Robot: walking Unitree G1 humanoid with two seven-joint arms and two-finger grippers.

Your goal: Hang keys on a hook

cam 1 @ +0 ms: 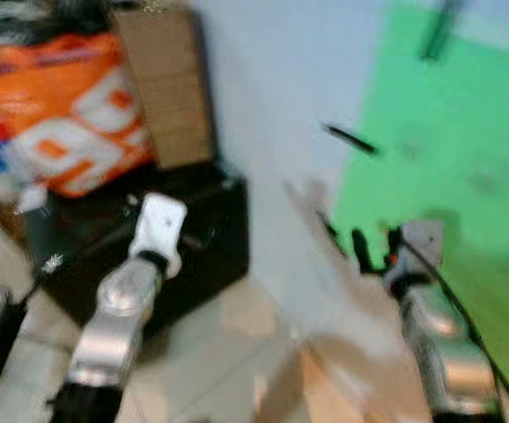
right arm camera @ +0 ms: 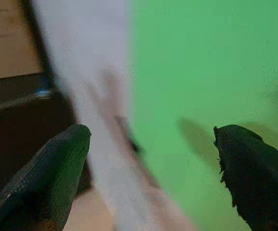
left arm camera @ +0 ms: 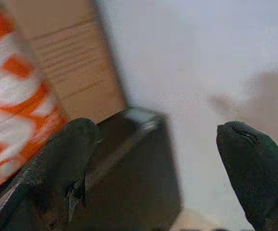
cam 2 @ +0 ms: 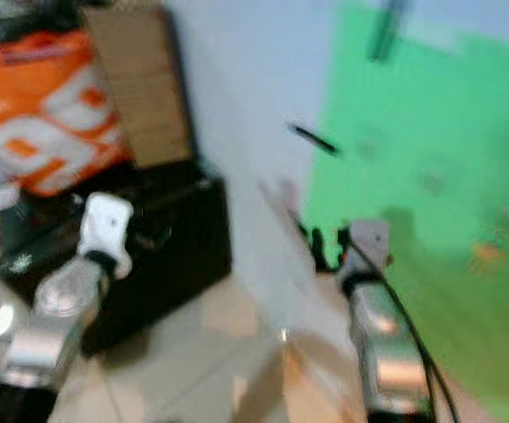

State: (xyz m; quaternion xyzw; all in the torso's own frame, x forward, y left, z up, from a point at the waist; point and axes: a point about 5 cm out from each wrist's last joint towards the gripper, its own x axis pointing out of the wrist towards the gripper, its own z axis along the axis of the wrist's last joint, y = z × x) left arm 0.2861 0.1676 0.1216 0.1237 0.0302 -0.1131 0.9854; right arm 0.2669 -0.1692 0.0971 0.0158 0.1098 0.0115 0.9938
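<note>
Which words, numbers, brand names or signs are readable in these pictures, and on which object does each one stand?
No text can be read with certainty; the pictures are blurred by motion.
Orange bag: large white characters, perhaps "98" or "99", too blurred to confirm.
Cardboard box: faint lines, no legible print.
Black case: no lettering seen.
Green panel and white wall: dark marks, no readable writing.

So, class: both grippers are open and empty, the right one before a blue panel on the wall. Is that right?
Not quite: the panel is green, not blue, as the right wrist view shows. The rest stands: the left gripper and right gripper are both open and empty.
</note>
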